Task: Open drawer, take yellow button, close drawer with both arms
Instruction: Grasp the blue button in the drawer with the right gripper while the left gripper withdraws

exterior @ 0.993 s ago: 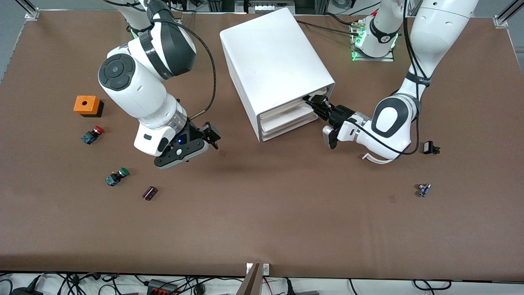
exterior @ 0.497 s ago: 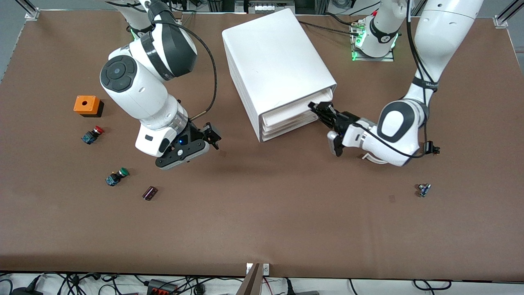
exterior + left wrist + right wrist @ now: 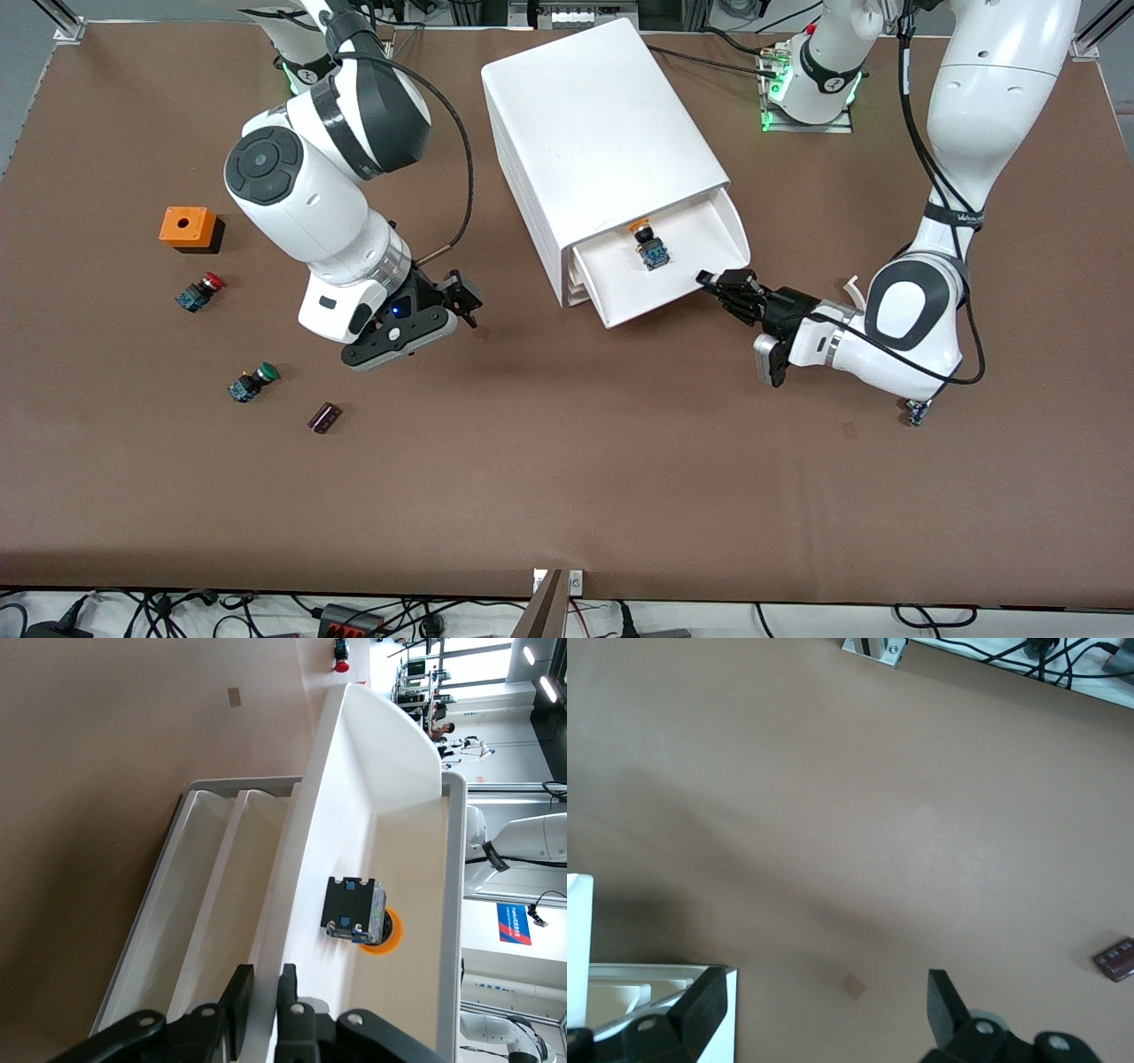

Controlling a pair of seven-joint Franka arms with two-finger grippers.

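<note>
The white cabinet [image 3: 602, 133] stands mid-table with its top drawer [image 3: 695, 252] pulled out. The orange-capped button [image 3: 650, 247] lies on its side inside the drawer, also seen in the left wrist view as the button [image 3: 361, 915]. My left gripper [image 3: 714, 283] is shut on the drawer's front rim [image 3: 266, 948], which sits pinched between its fingers [image 3: 237, 992]. My right gripper [image 3: 462, 299] hangs open over bare table beside the cabinet, toward the right arm's end. Its fingers [image 3: 943, 992] hold nothing.
Toward the right arm's end lie an orange box [image 3: 188, 228], a red-capped button [image 3: 200, 291], a green-capped button [image 3: 252, 381] and a small dark red part [image 3: 324, 417]. A small part [image 3: 918, 411] lies by the left arm's elbow.
My left gripper has drawn the top drawer out toward the front camera, uncovering the button inside. The right arm has hardly moved.
</note>
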